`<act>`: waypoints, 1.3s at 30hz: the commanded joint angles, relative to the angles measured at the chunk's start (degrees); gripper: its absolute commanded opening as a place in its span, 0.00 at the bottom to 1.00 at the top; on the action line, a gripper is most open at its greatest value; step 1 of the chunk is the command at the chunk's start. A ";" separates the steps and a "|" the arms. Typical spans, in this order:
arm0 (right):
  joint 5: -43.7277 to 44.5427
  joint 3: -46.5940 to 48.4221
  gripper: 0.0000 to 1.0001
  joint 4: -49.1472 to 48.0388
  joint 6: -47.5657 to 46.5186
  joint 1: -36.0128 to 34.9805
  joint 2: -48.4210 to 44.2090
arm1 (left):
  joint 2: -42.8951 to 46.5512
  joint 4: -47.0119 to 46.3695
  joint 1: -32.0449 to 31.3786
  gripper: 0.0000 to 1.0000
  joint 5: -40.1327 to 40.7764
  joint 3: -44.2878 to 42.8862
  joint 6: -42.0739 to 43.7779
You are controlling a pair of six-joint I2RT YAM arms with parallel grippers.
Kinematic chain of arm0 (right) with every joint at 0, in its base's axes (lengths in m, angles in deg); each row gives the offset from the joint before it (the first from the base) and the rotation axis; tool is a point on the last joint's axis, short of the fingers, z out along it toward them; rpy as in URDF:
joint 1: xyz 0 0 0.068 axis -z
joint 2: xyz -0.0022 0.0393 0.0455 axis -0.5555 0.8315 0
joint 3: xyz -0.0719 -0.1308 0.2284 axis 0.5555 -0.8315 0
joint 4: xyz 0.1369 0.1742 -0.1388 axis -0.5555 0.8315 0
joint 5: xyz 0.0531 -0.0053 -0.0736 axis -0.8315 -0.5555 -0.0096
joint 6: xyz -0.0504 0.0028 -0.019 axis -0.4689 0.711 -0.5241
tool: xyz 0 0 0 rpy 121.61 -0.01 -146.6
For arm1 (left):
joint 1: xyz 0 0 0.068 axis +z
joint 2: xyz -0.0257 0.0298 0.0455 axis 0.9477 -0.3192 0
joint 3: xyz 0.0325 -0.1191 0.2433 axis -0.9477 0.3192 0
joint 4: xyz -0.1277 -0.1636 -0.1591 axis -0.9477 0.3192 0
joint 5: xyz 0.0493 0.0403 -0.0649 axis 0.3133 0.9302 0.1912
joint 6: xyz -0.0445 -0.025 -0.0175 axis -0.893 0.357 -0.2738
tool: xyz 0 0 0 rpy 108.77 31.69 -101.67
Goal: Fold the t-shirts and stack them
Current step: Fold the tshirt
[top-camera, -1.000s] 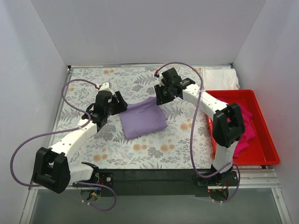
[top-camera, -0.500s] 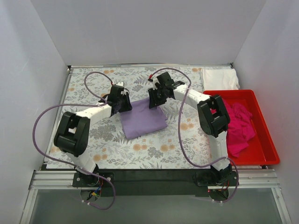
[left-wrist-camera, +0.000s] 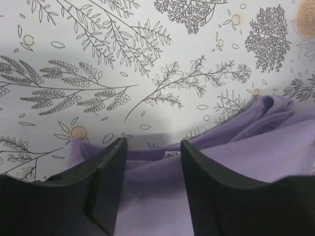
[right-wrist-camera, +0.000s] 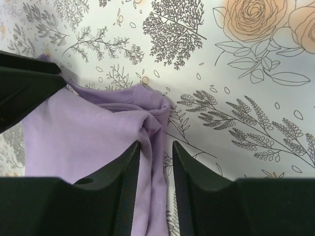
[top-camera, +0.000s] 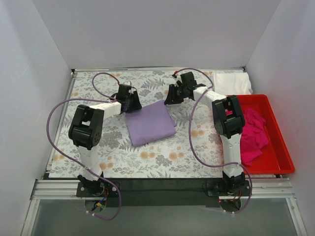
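The lavender t-shirt (top-camera: 149,123) lies folded in a rough square on the tablecloth, mid-table. My left gripper (top-camera: 133,104) is at its far left corner, jaws open, with the lavender t-shirt's collar edge (left-wrist-camera: 162,196) between and under the fingers. My right gripper (top-camera: 170,98) is at its far right corner, jaws open, straddling the bunched lavender edge (right-wrist-camera: 155,123) without pinching it. The white t-shirt (top-camera: 231,83) lies folded at the far right. The magenta t-shirt (top-camera: 253,132) lies crumpled in the red bin.
The red plastic bin (top-camera: 285,160) stands along the right edge. Grey-and-orange floral tablecloth (top-camera: 162,157) covers the table. White walls close the back and sides. Purple cables loop over both arms.
My left gripper moved right and further back to the shirt's far left corner. My right gripper went in over the far right corner, then pulled back a little to the right. The shirt stayed put.
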 commanded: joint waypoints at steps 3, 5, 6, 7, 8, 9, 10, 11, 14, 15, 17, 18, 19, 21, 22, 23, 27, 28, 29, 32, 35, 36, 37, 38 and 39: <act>-5.91 0.59 0.33 -4.45 2.37 -0.55 -4.91 | 9.53 1.90 -0.13 0.51 2.96 -0.26 0.63; -8.19 -0.02 0.34 -5.68 3.60 -0.55 -6.41 | 14.79 1.81 -0.13 0.56 3.67 1.05 -0.50; -9.07 -0.54 0.34 -8.29 4.04 -0.55 -7.72 | 16.74 1.81 -0.04 0.57 4.20 1.67 -1.12; -10.13 -1.16 0.34 -9.71 4.74 -0.46 -8.43 | 18.32 1.81 -0.13 0.59 5.16 2.46 -1.73; -12.83 -2.12 0.34 -11.12 5.36 -0.46 -8.70 | 19.64 1.90 -0.13 0.60 5.43 3.34 -2.44; -13.99 -2.39 0.34 -14.09 6.84 -0.64 -9.05 | 22.27 1.81 -0.04 0.60 5.69 5.17 -3.66; -15.14 -2.74 0.35 -15.60 7.55 -0.73 -9.06 | 23.16 1.72 -0.04 0.60 5.96 6.15 -4.28; -17.41 -3.36 0.35 -16.92 8.08 -0.99 -8.88 | 24.04 1.55 -0.04 0.60 5.87 7.11 -4.46; -22.77 -1.70 0.36 -19.48 10.02 -1.95 -6.08 | 24.41 -0.21 0.05 0.54 4.21 11.24 -5.60; -23.92 0.14 0.36 -19.48 10.11 -2.31 -4.07 | 24.05 -0.91 0.14 0.44 3.68 11.95 -5.95; -24.73 1.12 0.36 -19.66 10.55 -3.36 -2.65 | 22.47 -1.62 0.22 0.40 2.28 13.54 -6.05; -24.73 1.90 0.36 -19.83 10.37 -3.97 -1.60 | 21.95 -2.58 0.31 0.39 2.09 13.97 -5.79; -24.99 2.26 0.36 -19.83 10.46 -4.24 -1.06 | 20.81 -2.93 0.40 0.38 1.74 14.41 -5.61; -25.26 2.53 0.36 -20.01 10.72 -4.24 0.87 | 19.14 -4.85 0.66 0.36 1.48 14.33 -5.34; -24.82 1.83 0.36 -20.27 10.64 -4.16 1.22 | 18.35 -5.05 0.84 0.35 1.48 13.81 -5.17; -23.77 1.30 0.36 -20.88 10.81 -4.07 2.01 | 16.42 -5.31 1.01 0.34 1.48 13.37 -5.17; -22.80 -0.20 0.36 -23.17 12.30 -2.14 4.64 | 11.93 -6.01 1.80 0.32 -1.33 11.08 -4.90; -22.53 -0.20 0.36 -23.44 12.74 -1.79 5.26 | 11.14 -6.10 1.81 0.32 -1.51 10.73 -4.82; -22.18 -0.20 0.36 -23.79 13.70 -1.17 6.57 | 9.65 -6.19 1.89 0.32 -1.60 10.64 -4.55; -22.35 0.24 0.36 -25.98 15.47 0.85 9.65 | 7.71 -6.54 2.51 0.31 -2.39 10.81 -4.11; -22.62 0.94 0.35 -26.78 17.14 2.52 12.64 | 5.69 -6.72 3.21 0.30 -3.09 11.25 -3.76; -22.71 0.86 0.35 -26.95 18.01 3.31 13.26 | 5.07 -6.80 3.39 0.30 -3.27 11.60 -3.59; -23.23 0.68 0.35 -27.13 18.28 3.66 13.70 | 4.80 -6.81 3.56 0.30 -3.36 11.87 -3.41; -23.41 -0.02 0.36 -27.22 18.37 3.75 14.14 | 4.80 -6.81 3.83 0.30 -3.27 11.87 -3.06; -23.67 -0.46 0.35 -27.30 18.28 4.02 13.97 | 5.06 -6.72 4.00 0.30 -3.53 11.70 -2.45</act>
